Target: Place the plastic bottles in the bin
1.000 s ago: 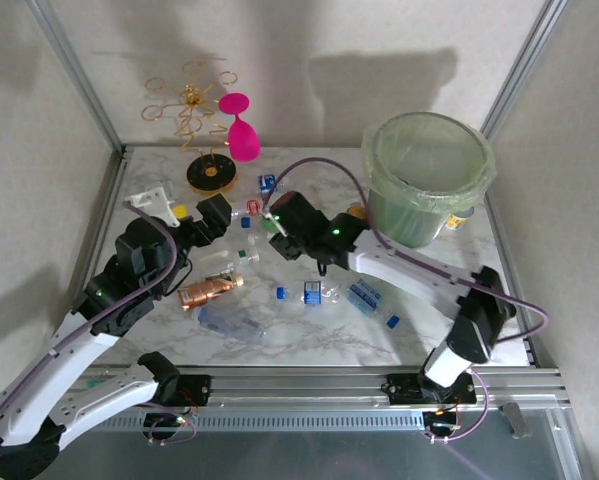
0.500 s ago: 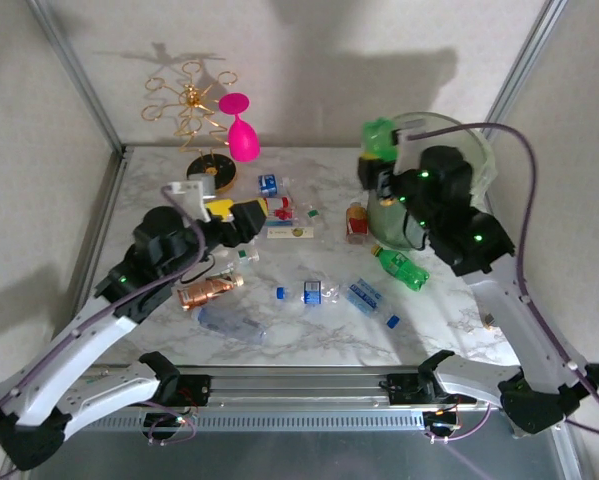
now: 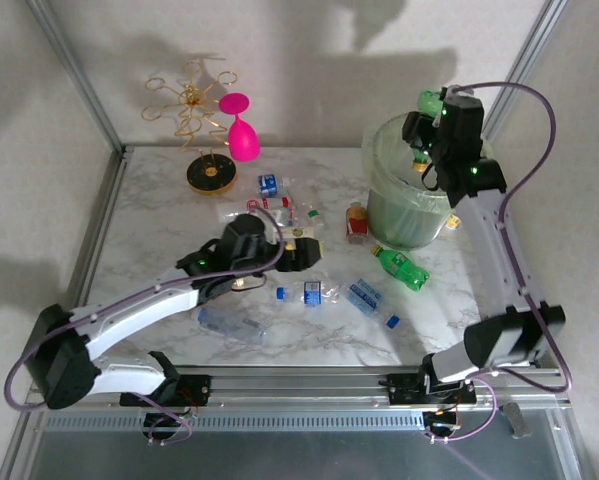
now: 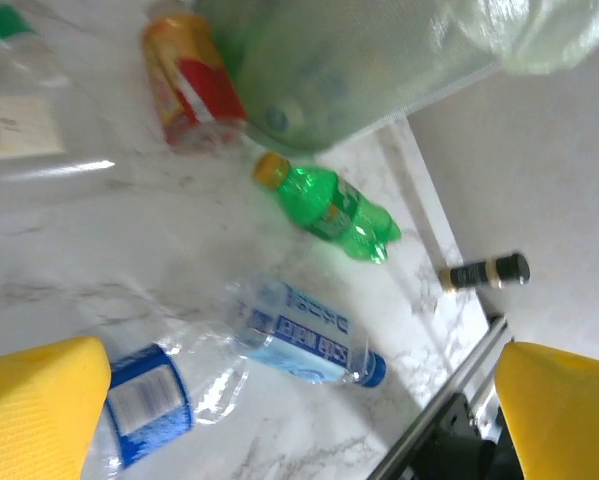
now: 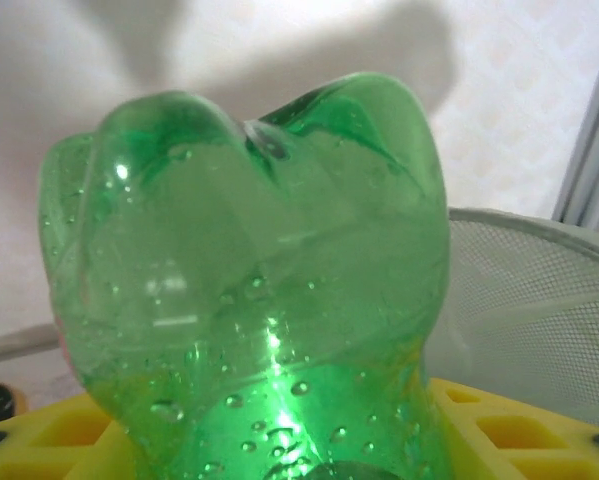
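Note:
My right gripper (image 3: pixel 426 122) is shut on a green plastic bottle (image 3: pixel 431 100), holding it above the far rim of the pale-green bin (image 3: pixel 415 200). In the right wrist view the green bottle (image 5: pixel 249 270) stands base-up between the yellow fingers (image 5: pixel 499 430). My left gripper (image 3: pixel 304 254) hovers open, well above the table's middle, its yellow fingers (image 4: pixel 39 400) wide apart. Below it lie a clear blue-labelled bottle (image 4: pixel 299 335), a second one (image 4: pixel 144 405), a green bottle (image 4: pixel 329 205) and a red-labelled bottle (image 4: pixel 189 85) beside the bin (image 4: pixel 359 60).
A gold wire rack (image 3: pixel 194 110) and a pink wine glass (image 3: pixel 241 130) stand at the back left. More bottles (image 3: pixel 268 184) lie near them, and a crushed clear bottle (image 3: pixel 234 322) sits front left. A small dark bottle (image 4: pixel 484 270) lies by the right edge.
The right arm lifted the green bottle from the table's middle and swung it up over the bin. The left arm reached rightward across the table to the middle.

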Controlling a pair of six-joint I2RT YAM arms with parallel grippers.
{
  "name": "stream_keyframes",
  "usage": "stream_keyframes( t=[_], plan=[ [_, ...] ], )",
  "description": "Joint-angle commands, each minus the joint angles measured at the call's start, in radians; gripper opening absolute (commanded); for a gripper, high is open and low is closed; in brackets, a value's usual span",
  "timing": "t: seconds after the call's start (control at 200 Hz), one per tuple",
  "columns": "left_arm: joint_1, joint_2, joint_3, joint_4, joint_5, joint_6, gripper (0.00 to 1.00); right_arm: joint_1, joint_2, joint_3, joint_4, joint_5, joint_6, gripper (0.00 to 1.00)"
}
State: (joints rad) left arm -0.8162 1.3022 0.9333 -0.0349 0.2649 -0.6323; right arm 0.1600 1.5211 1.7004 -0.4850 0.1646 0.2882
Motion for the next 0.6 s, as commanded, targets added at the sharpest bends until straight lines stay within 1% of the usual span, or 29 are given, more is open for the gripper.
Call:
stream_keyframes(
  t=[0.0,0.045,0.11,0.25,0.305,0.365,0.521,0.591],
  plan=[
    [-0.073,0.022,0.097,-0.041,-0.117,0.088,0.98,-0.047,0.068,0.074,-0.095,-0.091,0.067,0.55],
    [-0.081,0.022,0.105,-0.047,-0.133,0.098,0.99,-0.064,0.096,0.080,-0.121,-0.114,0.086,0.56],
    [-0.083,0.019,0.098,-0.038,-0.145,0.096,0.99,-0.087,0.136,0.092,-0.152,-0.185,0.097,0.57],
    [-0.082,0.027,0.084,-0.032,-0.157,0.089,0.99,-0.099,0.276,0.211,-0.300,-0.222,0.141,0.59],
    [-0.082,0.028,0.077,-0.028,-0.161,0.089,0.99,-0.099,0.328,0.265,-0.362,-0.223,0.160,0.59],
    [-0.082,0.024,0.075,-0.027,-0.166,0.089,0.99,-0.100,0.362,0.303,-0.391,-0.224,0.167,0.57],
    [-0.083,0.011,0.067,-0.032,-0.184,0.093,0.99,-0.110,0.374,0.315,-0.377,-0.150,0.175,0.58],
    [-0.082,0.008,0.060,-0.031,-0.201,0.089,0.99,-0.126,0.390,0.322,-0.376,-0.160,0.195,0.58]
  ],
)
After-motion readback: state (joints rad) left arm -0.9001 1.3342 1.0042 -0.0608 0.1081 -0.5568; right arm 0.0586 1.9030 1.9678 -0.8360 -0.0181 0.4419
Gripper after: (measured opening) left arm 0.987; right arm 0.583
